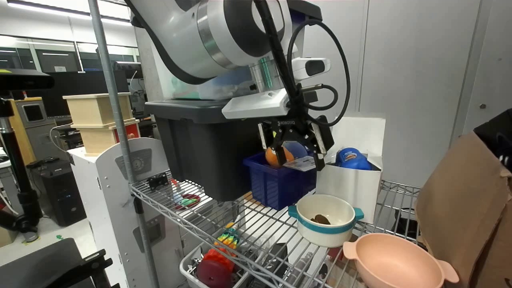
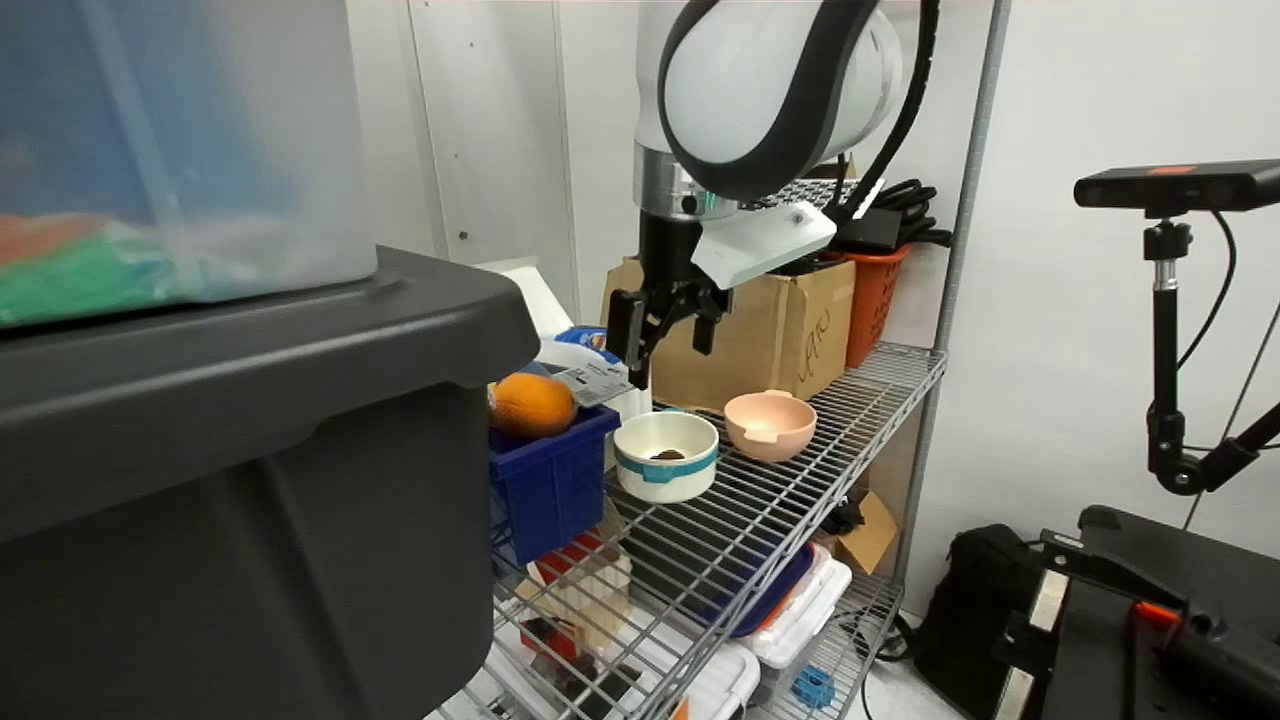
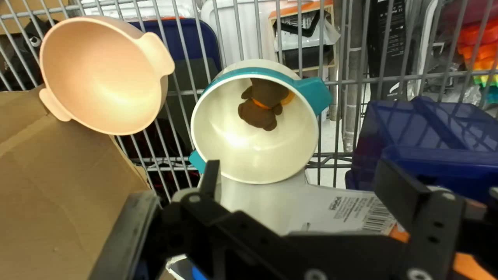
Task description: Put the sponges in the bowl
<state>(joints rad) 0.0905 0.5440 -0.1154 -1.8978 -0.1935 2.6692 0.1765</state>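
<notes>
1 gripper (image 1: 301,161), its 2 fingers (image 3: 400,190) spread apart. Just beside it, 1 orange sponge (image 2: 535,405) and 1 blue sponge (image 1: 296,150) show in 1 bin (image 1: 267,188). Lower than the gripper: 1 white bowl (image 3: 229,155) holding 1 brown toy (image 3: 260,114), 1 pink bowl (image 3: 97,77).

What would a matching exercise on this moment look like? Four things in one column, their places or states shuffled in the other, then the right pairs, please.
1. sponges
2. claw
3. teal-handled bowl
4. peach bowl

A. beside the cardboard box
B. jaws standing apart
C. holds a small brown figure
D. in the blue bin

Pairs: 1-D; 2-B; 3-C; 4-A
</notes>
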